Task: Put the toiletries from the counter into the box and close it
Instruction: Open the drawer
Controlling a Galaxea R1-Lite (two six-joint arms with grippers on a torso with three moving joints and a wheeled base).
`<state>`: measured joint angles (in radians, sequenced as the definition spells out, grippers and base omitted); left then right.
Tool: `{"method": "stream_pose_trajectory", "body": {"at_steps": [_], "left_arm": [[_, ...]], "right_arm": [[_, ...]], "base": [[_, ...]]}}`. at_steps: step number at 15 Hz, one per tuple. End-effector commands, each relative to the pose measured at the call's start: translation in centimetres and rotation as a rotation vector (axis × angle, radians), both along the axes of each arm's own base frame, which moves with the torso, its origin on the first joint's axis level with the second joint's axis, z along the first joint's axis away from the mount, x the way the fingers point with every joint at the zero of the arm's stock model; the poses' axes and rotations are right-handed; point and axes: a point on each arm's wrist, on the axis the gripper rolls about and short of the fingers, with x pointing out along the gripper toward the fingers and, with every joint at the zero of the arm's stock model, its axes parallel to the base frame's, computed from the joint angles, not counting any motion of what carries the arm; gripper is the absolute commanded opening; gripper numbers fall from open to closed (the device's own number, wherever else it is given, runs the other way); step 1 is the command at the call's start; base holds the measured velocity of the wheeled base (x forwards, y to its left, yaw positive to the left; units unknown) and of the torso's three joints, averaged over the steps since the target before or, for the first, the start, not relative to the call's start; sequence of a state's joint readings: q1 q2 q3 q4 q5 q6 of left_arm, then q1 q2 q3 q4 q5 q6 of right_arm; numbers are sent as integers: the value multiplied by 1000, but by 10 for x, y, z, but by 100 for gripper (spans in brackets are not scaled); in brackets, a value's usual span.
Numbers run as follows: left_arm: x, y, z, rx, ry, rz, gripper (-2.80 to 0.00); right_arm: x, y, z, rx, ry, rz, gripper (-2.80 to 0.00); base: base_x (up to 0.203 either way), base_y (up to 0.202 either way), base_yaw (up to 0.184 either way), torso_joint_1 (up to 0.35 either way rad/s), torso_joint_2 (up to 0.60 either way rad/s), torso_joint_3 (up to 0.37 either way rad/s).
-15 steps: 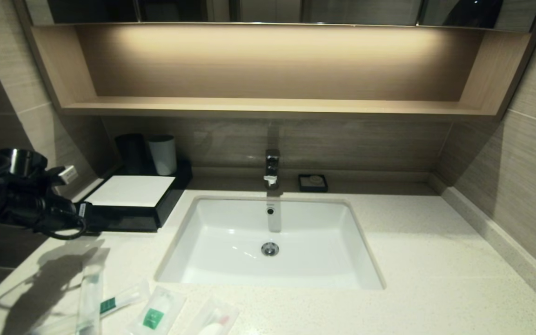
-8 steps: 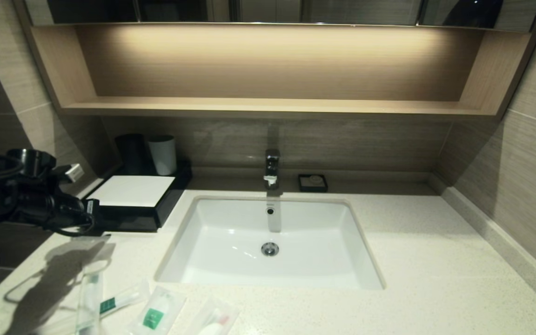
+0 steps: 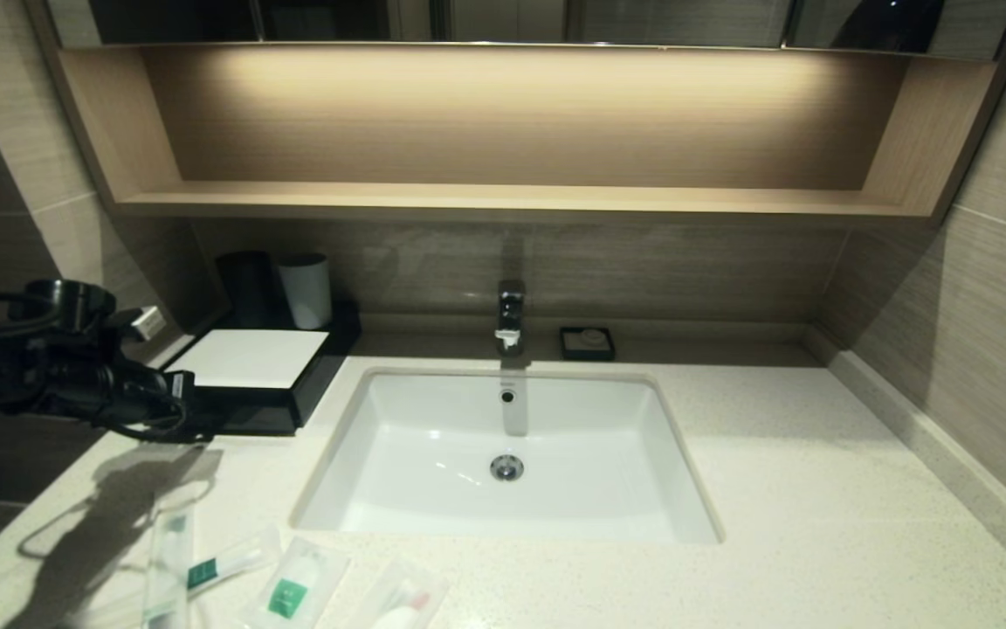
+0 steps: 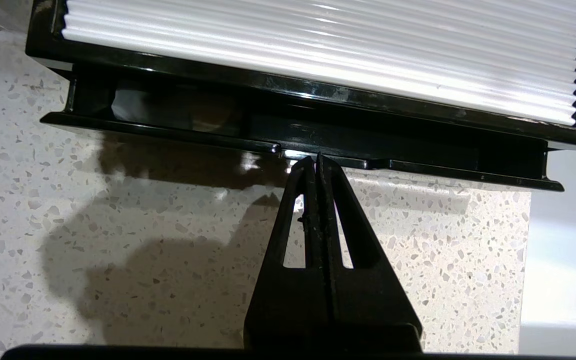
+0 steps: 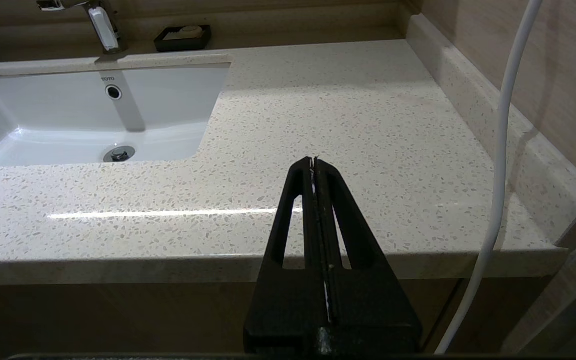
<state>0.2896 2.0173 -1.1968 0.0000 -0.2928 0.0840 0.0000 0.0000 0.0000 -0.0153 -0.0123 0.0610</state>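
Note:
The black box with white top (image 3: 245, 358) stands on the counter (image 3: 800, 489) left of the sink. In the left wrist view its drawer (image 4: 168, 134) stands out a little. My left gripper (image 4: 316, 160) is shut and empty, with its tips at the notch in the drawer's front edge; in the head view the left gripper (image 3: 196, 418) is at the box's front. The toiletries lie at the counter's front left: two toothbrush packs (image 3: 169, 559), a green-label sachet (image 3: 293, 590) and a pink-marked packet (image 3: 403, 603). My right gripper (image 5: 314, 162) is shut and empty, above the counter's front edge right of the sink.
A black tumbler (image 3: 245, 288) and a white tumbler (image 3: 305, 290) stand behind the box. The white sink (image 3: 433, 524) with its faucet (image 3: 510, 316) is in the middle, and a small black dish (image 3: 587, 342) is behind it. A wooden shelf (image 3: 503, 201) hangs above. A white cable (image 5: 505, 150) hangs beside my right gripper.
My left arm has moved right and forward, bringing the shut gripper up to the drawer's front. The toiletries and the box have not moved.

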Motion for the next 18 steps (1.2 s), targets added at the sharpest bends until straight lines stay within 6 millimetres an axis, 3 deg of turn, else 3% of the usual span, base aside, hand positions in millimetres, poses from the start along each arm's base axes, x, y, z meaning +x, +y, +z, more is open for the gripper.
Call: {"method": "stream_pose_trajectory", "body": {"at_steps": [1, 18], "left_arm": [[2, 1, -4, -3, 6, -1, -280], [13, -1, -17, -33, -8, 10, -280]], "right_arm": [[0, 0, 0, 0, 2, 0, -280], [0, 0, 0, 0, 0, 2, -280]], "base": [[0, 0, 0, 0, 0, 0], [0, 0, 0, 0, 0, 0]]}}
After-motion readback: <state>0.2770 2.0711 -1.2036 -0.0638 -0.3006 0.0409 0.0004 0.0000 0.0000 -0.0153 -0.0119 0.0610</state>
